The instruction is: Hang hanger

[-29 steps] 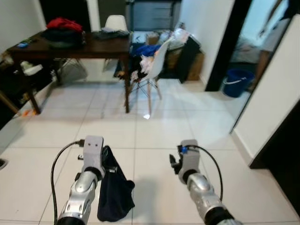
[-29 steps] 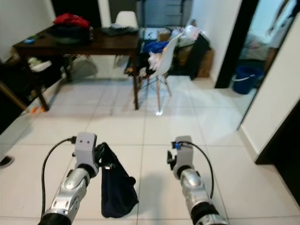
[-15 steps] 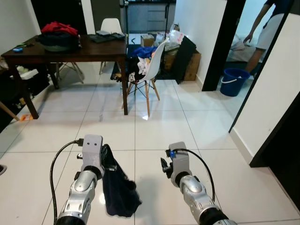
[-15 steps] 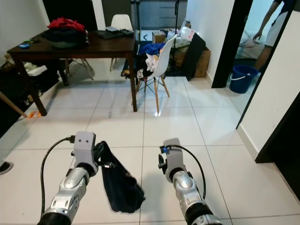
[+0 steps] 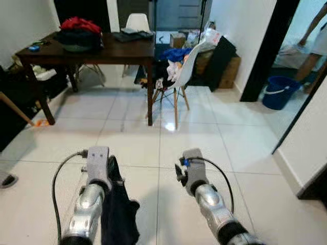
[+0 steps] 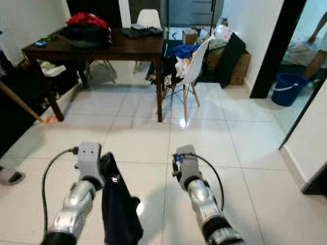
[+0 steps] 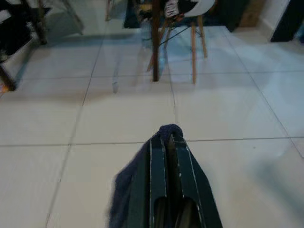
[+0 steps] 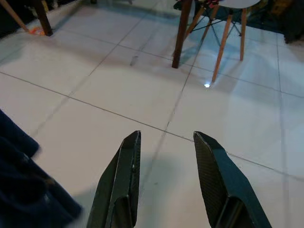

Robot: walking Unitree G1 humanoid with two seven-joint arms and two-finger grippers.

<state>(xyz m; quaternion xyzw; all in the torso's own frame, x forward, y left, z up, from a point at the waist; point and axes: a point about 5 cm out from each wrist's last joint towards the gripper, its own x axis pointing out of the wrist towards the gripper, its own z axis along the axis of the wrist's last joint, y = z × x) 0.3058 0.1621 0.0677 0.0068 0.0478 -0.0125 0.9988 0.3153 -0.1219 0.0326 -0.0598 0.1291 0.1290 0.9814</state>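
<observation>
Two tools are held out low over the tiled floor, the left tool clamped on a dark garment that now hangs straighter, the right tool open and empty, while the desk has drawn closer, so hanging seems not yet begun.

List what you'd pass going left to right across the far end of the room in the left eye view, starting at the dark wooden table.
Dark wooden table with the red clothing piled on it → white chair draped with clothes → cardboard box → blue bucket.
</observation>
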